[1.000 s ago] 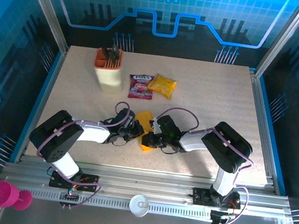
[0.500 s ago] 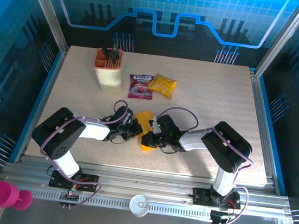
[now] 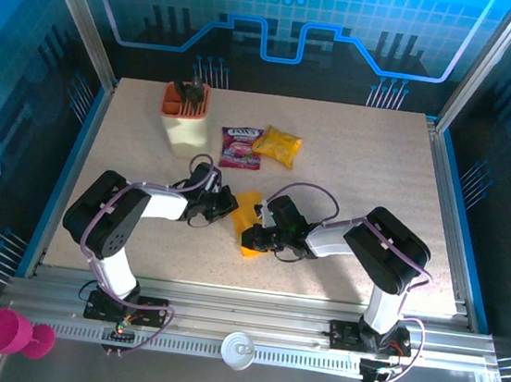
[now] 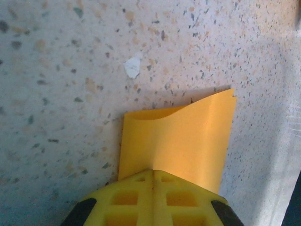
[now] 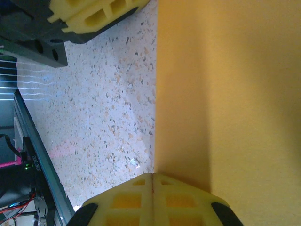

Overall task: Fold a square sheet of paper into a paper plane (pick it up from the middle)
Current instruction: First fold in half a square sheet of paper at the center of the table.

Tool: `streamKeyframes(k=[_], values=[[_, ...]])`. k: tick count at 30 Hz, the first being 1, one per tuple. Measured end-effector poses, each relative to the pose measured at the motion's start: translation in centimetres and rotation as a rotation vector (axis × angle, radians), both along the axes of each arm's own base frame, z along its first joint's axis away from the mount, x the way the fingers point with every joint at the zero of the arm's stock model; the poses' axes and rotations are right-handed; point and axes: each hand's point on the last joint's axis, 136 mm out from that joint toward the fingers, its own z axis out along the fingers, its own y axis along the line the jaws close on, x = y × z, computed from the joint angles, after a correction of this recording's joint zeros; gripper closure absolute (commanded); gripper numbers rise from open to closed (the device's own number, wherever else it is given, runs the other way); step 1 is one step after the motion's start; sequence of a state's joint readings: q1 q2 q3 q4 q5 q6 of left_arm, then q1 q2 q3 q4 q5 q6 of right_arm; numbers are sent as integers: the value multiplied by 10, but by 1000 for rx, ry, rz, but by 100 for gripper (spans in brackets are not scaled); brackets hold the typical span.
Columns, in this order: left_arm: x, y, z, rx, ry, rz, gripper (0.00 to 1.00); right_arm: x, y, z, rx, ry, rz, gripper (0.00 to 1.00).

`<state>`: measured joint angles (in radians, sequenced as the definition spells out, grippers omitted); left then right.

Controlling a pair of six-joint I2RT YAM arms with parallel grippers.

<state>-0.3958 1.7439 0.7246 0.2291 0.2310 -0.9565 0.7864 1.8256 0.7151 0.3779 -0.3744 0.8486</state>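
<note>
The square sheet of paper [image 3: 249, 213] is orange-yellow, partly folded, and sits on the speckled table between my two grippers. My left gripper [image 3: 224, 208] is at its left edge. In the left wrist view the jaws are pressed together at the tip [image 4: 153, 172], and the paper [image 4: 181, 136] fans out from between them with a curled far edge. My right gripper [image 3: 251, 238] is at the sheet's near end. Its jaws [image 5: 153, 177] meet at the paper's [image 5: 225, 94] straight edge, shut on it. The left gripper's yellow fingers [image 5: 94, 14] show at the top of the right wrist view.
A cream holder with an orange rim [image 3: 186, 119] stands at the back left. Beside it lie a purple-red packet [image 3: 239, 147] and a glossy yellow snack bag [image 3: 277, 145]. A pink cup [image 3: 3, 332] and a white disc [image 3: 238, 348] sit off the table's near rail.
My left gripper has moved toward the back of the table, and the paper's left side has spread out wider with it. The right gripper has stayed put.
</note>
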Motion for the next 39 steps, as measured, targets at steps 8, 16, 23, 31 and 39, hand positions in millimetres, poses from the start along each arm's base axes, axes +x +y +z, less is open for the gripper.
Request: streamKeyframes(k=[8,16,23,31,39], values=[[21,2,-1,-6,16,-49,100,4,0,-1,-1,-17,-12,100],[50,21,0,31,0,-22,100,5,1,-1,-2,-22,-15,100],[63,34,1,90,3,2,100,5,1,0,0,-23,-15,100],[75,57,37,161,-93,68,100,5,2,1,2,-28,-15,100],[28,-25,49,96,-142,-127,100,6,2,1,5,-28,-18,100]])
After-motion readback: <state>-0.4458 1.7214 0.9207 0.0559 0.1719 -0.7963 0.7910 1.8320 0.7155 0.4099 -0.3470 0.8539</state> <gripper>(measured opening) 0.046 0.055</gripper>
